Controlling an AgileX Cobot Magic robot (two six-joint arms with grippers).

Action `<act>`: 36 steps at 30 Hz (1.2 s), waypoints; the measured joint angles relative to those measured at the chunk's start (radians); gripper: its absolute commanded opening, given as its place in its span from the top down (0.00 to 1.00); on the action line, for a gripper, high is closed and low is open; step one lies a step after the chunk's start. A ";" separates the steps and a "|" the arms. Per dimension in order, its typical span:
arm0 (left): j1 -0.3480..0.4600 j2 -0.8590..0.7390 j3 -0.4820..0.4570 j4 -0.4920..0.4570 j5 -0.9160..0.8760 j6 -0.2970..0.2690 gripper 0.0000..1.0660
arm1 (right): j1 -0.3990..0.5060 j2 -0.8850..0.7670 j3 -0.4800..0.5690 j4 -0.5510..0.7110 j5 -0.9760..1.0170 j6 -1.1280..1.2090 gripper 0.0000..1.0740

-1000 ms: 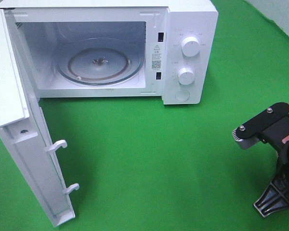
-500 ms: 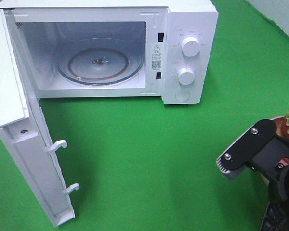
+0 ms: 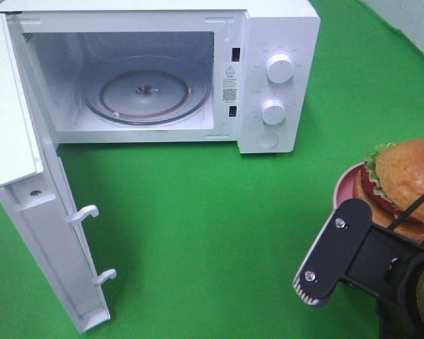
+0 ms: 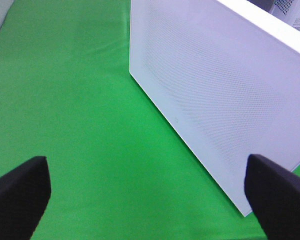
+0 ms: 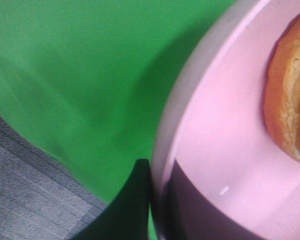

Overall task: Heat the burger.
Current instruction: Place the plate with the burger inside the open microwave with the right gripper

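On the microwave, an illegible QR-code sticker; burger on pink plate

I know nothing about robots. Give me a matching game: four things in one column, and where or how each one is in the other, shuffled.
Things:
1 door
2 burger
3 turntable
4 left gripper

Places or states:
A on the pink plate
B empty, above the green cloth
C swung wide open
D inside the microwave

Pairs: 1-C; 2-A; 3-D; 4-B
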 measured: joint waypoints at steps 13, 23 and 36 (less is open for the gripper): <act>0.000 0.000 0.000 0.000 0.000 0.000 0.08 | 0.000 0.000 0.000 -0.100 -0.012 -0.176 1.00; 0.000 0.000 0.000 0.000 0.000 0.000 0.08 | 0.000 0.000 0.000 -0.115 -0.081 -0.343 1.00; 0.000 0.000 0.000 0.000 0.000 0.000 0.08 | 0.000 0.000 0.000 -0.188 -0.147 -0.441 1.00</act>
